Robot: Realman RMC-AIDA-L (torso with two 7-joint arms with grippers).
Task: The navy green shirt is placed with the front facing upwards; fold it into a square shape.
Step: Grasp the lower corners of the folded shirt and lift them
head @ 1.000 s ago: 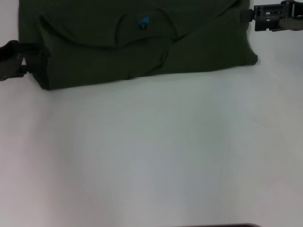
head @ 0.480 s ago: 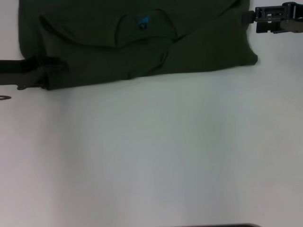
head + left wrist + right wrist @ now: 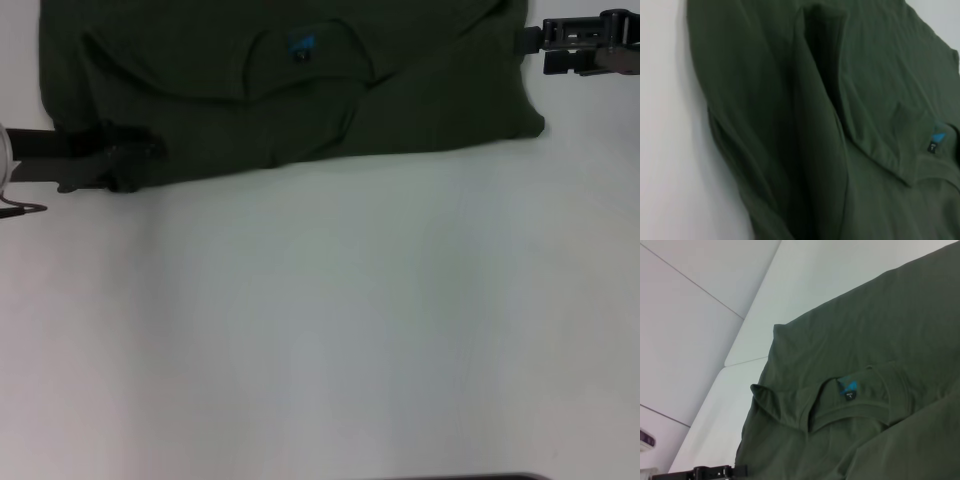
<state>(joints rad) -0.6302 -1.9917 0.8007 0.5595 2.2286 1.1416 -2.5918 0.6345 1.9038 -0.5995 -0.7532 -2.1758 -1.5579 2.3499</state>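
Head view shows the shirt (image 3: 290, 90) lying partly folded at the far edge of the white desk (image 3: 330, 320), blue neck label (image 3: 301, 44) facing up. Left gripper (image 3: 135, 165) touches its near left corner, right gripper (image 3: 530, 38) its right edge; I cannot tell how either one's fingers stand.

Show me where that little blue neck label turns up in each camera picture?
Head view: blue label near the top, left of centre, inside the shirt's collar.
Left wrist view: label at the right edge, halfway down.
Right wrist view: label right of centre, below the middle.
Shared landmark: the ribbed collar curving round it.
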